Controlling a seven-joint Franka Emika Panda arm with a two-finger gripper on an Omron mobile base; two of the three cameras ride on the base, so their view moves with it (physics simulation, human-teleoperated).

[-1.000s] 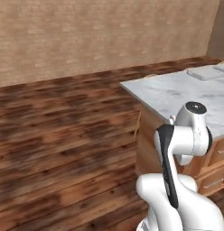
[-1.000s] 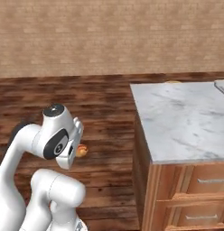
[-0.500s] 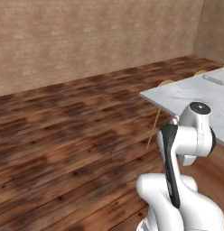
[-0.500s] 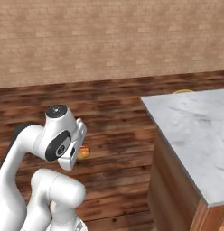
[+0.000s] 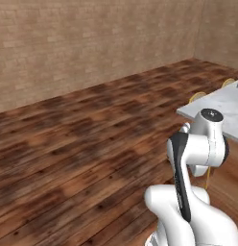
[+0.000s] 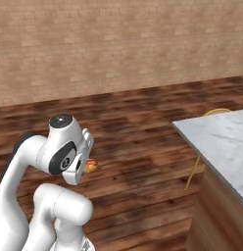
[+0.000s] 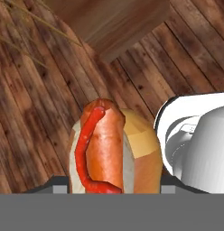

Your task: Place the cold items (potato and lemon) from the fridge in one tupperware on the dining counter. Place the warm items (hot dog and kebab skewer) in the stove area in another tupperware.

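Right betw. jaws, hot dog (image 7: 109,149), held.

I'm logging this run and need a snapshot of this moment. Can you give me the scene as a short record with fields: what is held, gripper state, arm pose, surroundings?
held item: hot dog, in a bun with a red sauce line, also seen as an orange spot beside the hand in the right base view
gripper: gripper closed on the hot dog
arm: folded close to the base, hand kept raised
floor: dark wood planks
counter: marble-topped counter to the robot's right, wooden side
near counter: thin yellow chair frame
backdrop: brick wall
tupperware: none identifiable
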